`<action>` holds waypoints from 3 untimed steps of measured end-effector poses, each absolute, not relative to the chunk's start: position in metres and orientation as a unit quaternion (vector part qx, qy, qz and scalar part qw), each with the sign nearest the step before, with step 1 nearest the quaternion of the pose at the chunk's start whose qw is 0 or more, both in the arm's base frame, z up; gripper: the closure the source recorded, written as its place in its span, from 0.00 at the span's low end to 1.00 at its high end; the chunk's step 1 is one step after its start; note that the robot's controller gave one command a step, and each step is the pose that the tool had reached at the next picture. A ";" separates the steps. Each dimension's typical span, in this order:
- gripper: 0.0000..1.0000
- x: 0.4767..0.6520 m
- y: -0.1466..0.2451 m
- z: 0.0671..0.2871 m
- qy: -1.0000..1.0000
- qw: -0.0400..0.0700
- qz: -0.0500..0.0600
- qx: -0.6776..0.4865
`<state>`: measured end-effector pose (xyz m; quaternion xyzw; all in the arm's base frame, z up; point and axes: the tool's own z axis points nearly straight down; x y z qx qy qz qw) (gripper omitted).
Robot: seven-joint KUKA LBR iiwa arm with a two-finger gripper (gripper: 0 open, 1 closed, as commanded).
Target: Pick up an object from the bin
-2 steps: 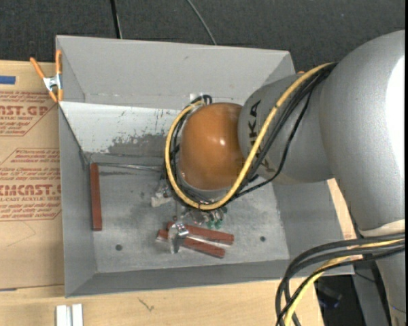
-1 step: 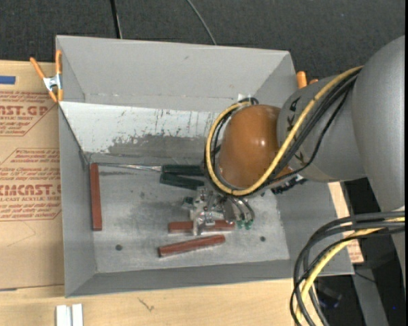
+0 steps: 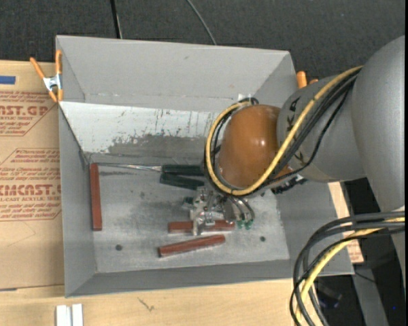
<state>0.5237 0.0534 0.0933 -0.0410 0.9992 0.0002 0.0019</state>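
Orange domed wrist cover (image 3: 248, 145) sits above the pincer (image 3: 208, 213), low in grey metal bin (image 3: 156, 80), short red-brown flat stick (image 3: 183, 227) touching/just beside it; opening can't tell, nothing lifted, pick prob. not done.

Claw (image 3: 207, 214) low over brown stick (image 3: 181, 227) mid-bin; second stick (image 3: 190, 246) just below; third stick (image 3: 95, 197) at left wall

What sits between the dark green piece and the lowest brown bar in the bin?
In the camera view, a second brown bar lies between them, with the tool over its right part.
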 end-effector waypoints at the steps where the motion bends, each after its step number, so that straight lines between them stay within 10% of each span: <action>1: 1.00 0.529 0.065 0.189 0.999 0.001 0.001 -0.038; 2: 1.00 0.529 0.065 0.189 0.999 0.001 0.001 -0.038; 3: 1.00 0.511 0.037 0.335 0.986 0.005 -0.001 -0.165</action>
